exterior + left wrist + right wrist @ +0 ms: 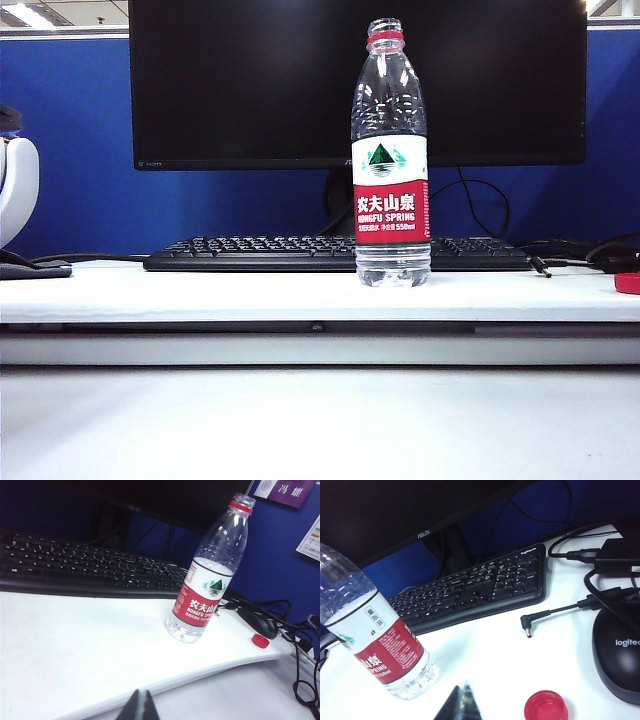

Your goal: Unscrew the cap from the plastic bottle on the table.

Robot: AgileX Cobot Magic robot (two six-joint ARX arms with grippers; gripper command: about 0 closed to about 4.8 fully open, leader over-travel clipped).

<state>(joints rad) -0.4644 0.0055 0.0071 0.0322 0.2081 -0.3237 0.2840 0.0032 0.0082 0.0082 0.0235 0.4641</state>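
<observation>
A: How far had the job got?

B: It looked finished. The tall clear ribbed plastic bottle (391, 160) stood upright on the flat white worktop (200, 290), its neck open, only the thin red ring left.

A: And the small round red plastic cap (546, 706)?

B: Lying loose on the worktop, at about three o'clock from the bottle's base in the exterior view, near the black mouse (258, 623).

A: The claws?

B: The left claw (140, 706) and the right claw (461, 703) were both pressed together, holding nothing, drawn back near the front edge, apart from bottle and cap.
</observation>
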